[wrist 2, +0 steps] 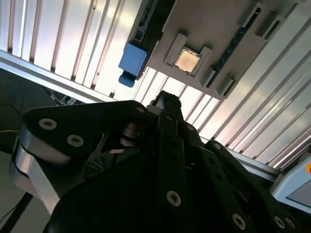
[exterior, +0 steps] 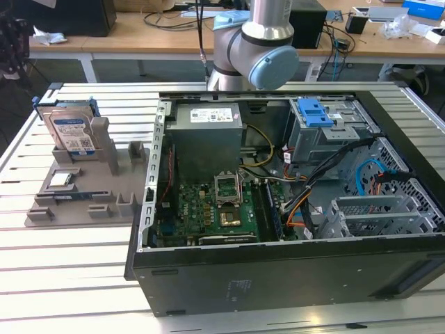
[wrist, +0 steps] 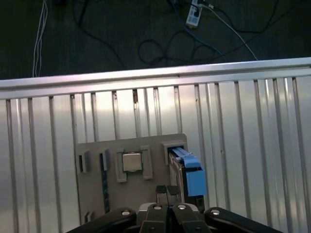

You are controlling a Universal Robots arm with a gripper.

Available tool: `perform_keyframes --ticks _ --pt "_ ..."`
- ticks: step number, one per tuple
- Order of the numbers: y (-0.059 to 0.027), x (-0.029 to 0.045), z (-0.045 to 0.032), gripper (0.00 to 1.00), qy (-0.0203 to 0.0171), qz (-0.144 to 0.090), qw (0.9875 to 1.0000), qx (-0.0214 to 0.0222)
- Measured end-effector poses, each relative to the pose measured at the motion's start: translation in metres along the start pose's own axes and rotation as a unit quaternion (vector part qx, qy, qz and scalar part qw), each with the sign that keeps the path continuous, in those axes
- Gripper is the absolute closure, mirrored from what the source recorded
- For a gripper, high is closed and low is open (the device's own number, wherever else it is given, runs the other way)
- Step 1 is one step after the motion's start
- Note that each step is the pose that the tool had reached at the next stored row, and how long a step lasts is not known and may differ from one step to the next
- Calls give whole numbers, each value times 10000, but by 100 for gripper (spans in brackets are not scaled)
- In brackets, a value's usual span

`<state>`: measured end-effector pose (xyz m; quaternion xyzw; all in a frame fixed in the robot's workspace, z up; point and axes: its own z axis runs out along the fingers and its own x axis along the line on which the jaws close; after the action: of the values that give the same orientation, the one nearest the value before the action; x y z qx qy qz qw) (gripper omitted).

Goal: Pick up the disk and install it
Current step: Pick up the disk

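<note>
Disk [exterior: 69,129] on holder [exterior: 78,200] — beside case [exterior: 278,275]

In the exterior view, your arm [exterior: 243,42] shows as a silver-grey joint housing with a pale blue end cap [exterior: 274,66]. It stands upright at the far side of the scene, and its upper part is cut off by the frame edge. In the first wrist view, your tool [wrist: 167,191] points away from the camera. Its two black fingers [wrist: 162,190] are brought together, tip against tip. Behind them the black linkage bars [wrist: 109,219] spread to either side, each with silver pivot bolts [wrist: 126,212]. In the second wrist view, you see the tool [wrist 2: 167,98] at an angle, with the linkage folded in and the fingertips narrowing to one closed point.
</note>
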<state>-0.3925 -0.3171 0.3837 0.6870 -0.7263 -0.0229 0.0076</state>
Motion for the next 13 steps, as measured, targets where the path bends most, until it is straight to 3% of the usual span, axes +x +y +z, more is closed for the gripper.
perform_keyframes --ticks 7,8,9,13 --pt "0 0 0 85 1 -5 10000 0" --pt "0 0 0 78 1 -5 10000 0" --pt "0 0 0 78 1 -5 10000 0" --pt "0 0 0 53 1 -6 10000 0"
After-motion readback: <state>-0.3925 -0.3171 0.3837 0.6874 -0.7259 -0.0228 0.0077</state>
